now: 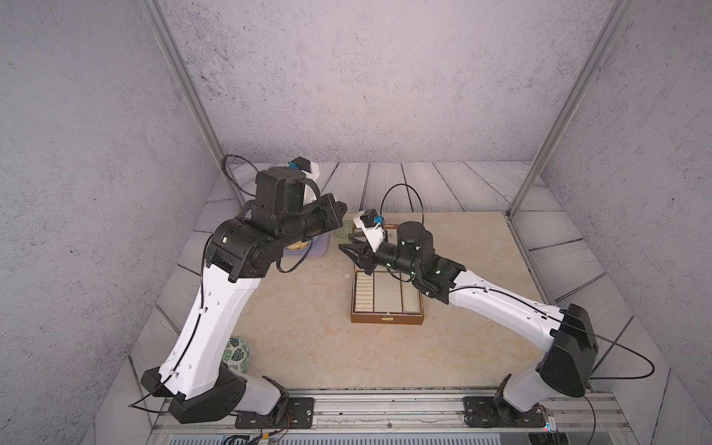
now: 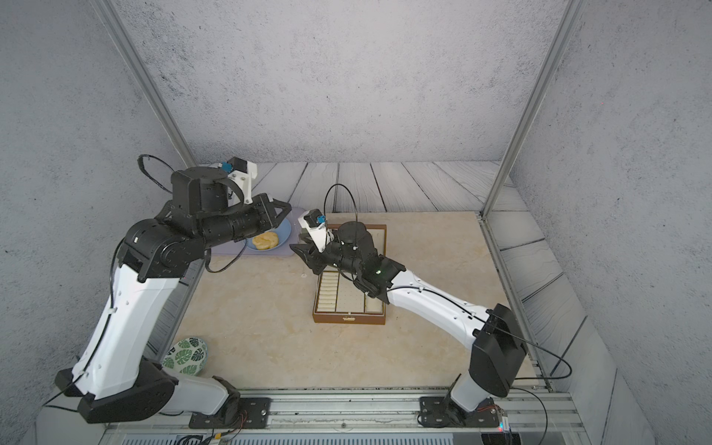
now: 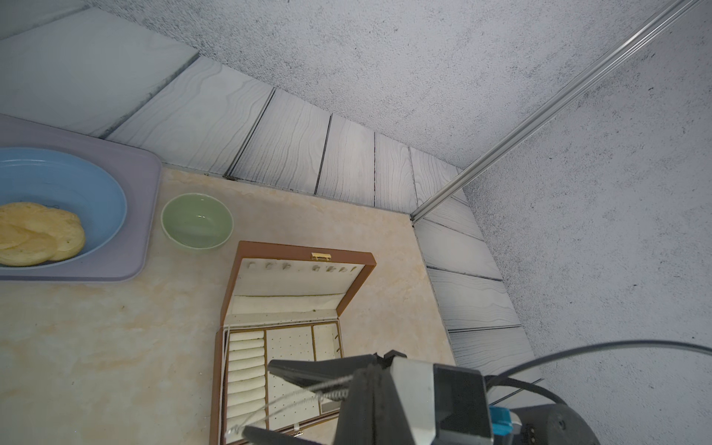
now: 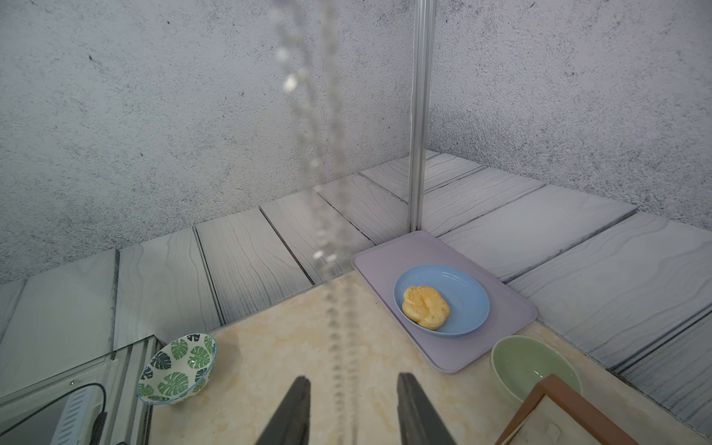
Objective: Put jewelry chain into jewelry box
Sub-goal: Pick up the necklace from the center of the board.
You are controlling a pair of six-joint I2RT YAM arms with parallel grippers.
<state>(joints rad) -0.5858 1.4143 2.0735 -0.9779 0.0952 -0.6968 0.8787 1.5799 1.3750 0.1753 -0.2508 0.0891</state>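
The brown jewelry box (image 1: 387,319) (image 2: 348,319) lies open at mid-table, cream lid tilted back. My left gripper (image 1: 344,210) (image 2: 288,208) hovers above and behind the box's left side, shut on the upper end of the jewelry chain (image 3: 308,389). The thin pale strand hangs down from the shut tips (image 3: 369,375). Lower down, my right gripper (image 1: 343,248) (image 4: 353,377) reaches in from the right. Its jaws stand apart on either side of the hanging chain (image 4: 319,254), not touching it. The chain is too thin to make out in either top view.
A lilac tray (image 4: 443,358) at the back left carries a blue plate (image 4: 462,304) with a pastry (image 4: 425,308). A green bowl (image 3: 196,223) sits between tray and box lid. A leaf-patterned bowl (image 1: 237,352) stands by the left arm's base.
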